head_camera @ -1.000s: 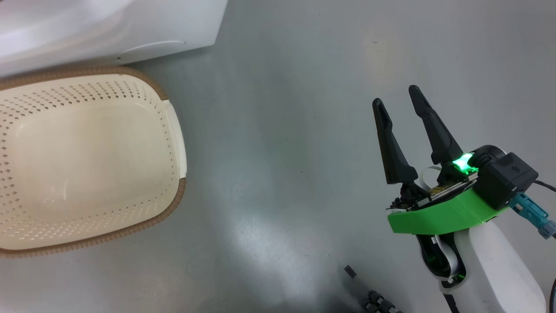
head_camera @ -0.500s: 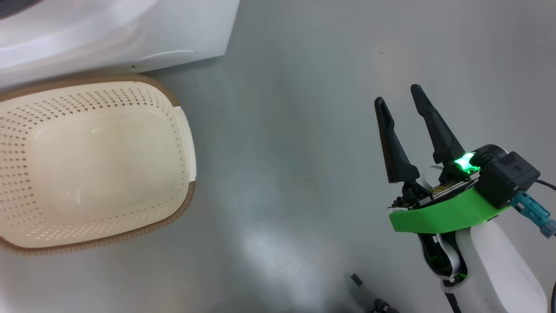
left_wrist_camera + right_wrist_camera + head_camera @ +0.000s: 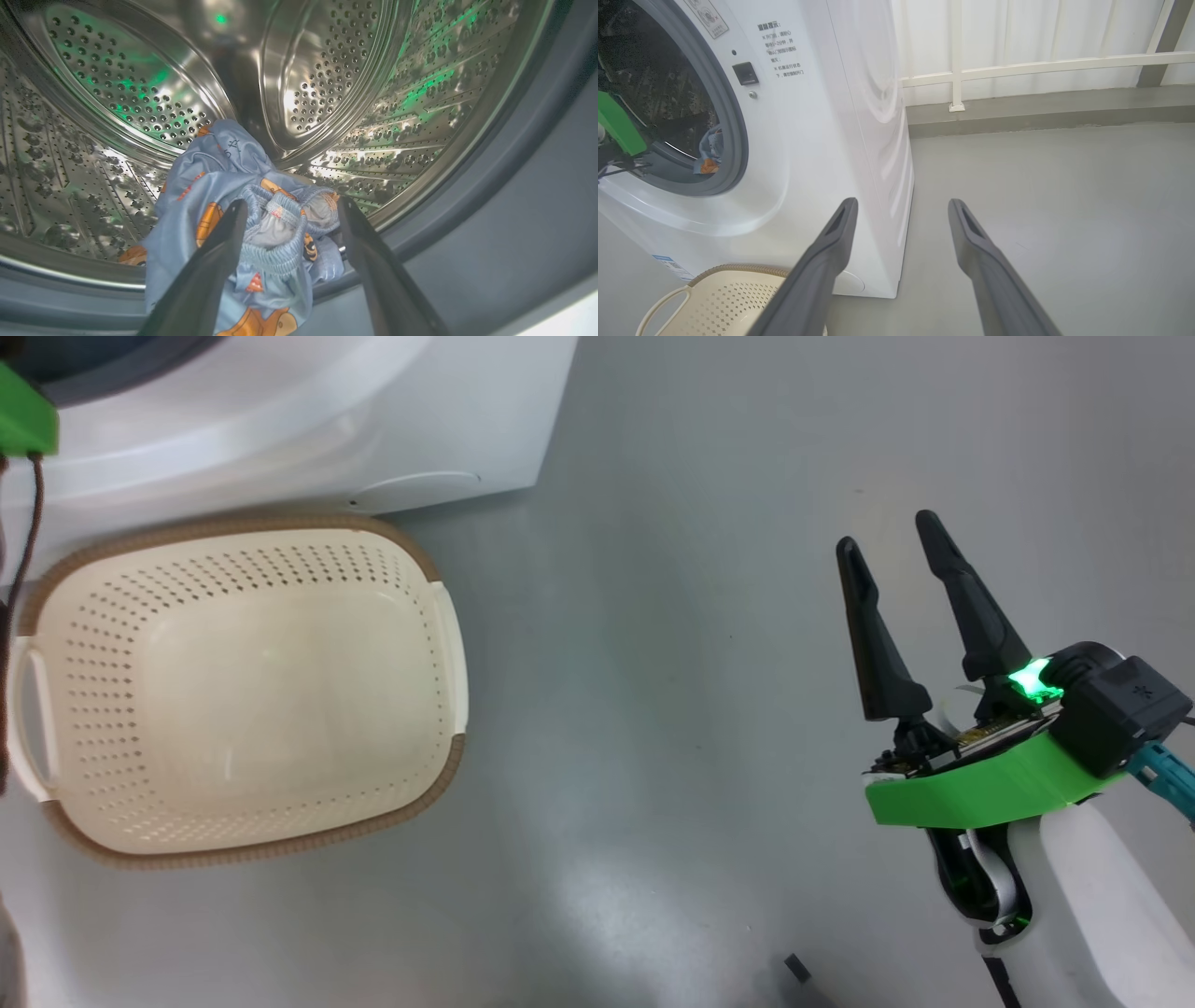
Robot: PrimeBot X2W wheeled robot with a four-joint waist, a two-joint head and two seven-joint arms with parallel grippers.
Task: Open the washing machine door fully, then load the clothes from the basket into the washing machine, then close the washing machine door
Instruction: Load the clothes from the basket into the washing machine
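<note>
Between the spread fingers (image 3: 219, 252) of my left pincer (image 3: 293, 205), the clothes (image 3: 219, 172) sag over the rubber ring (image 3: 504, 196), so I risk dragging them out when withdrawing.

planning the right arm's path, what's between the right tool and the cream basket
In the head view, just bare grey floor separates the right tool from the cream perforated plastic basket with the brown rim.

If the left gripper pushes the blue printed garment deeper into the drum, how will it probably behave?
The garment lies in soft folds, so it will likely crumple, not slide as one piece. Its lower part drapes over the grey rubber ring, so it may catch there. It looks thin, probably light.
</note>
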